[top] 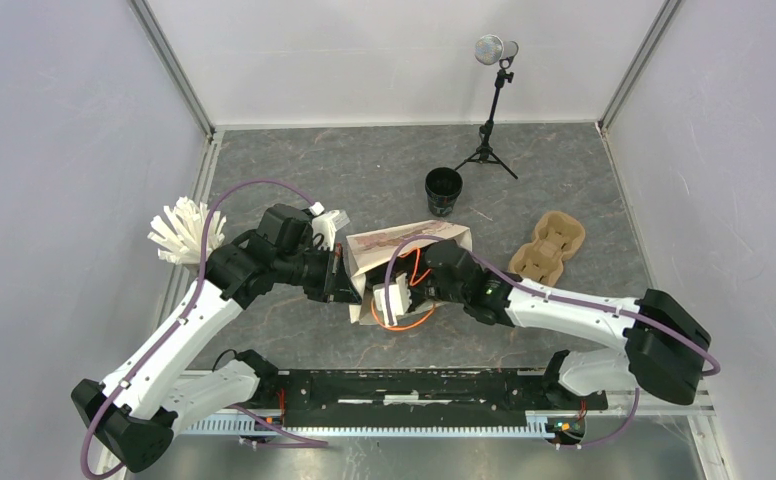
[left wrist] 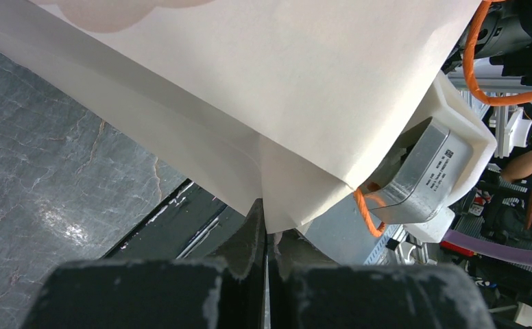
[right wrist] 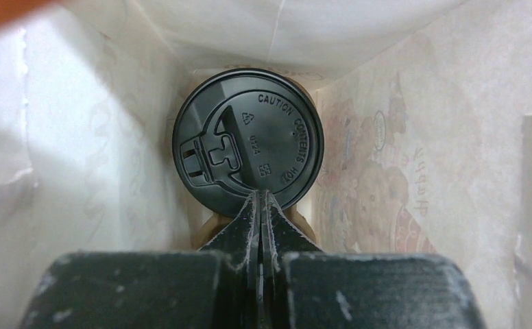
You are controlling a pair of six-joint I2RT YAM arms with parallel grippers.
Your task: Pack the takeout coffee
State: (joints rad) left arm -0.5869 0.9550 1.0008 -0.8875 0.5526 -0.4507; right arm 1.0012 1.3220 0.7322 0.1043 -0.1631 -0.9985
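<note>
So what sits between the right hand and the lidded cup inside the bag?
Nothing. In the right wrist view the shut right hand has its tips at the near rim of the lidded cup, inside the paper bag; no gap shows.

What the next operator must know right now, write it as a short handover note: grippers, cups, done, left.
Left gripper: shut on the edge of the paper bag, which stands upright.
Right gripper: shut, inside the bag, tips at the near rim of the lidded cup; whether it pinches the lid is unclear.
Done: one lidded cup is deep in the bag.
Left: a second black cup, seemingly lidless, stands on the table beyond the bag. The cup carrier lies to the bag's right.
</note>
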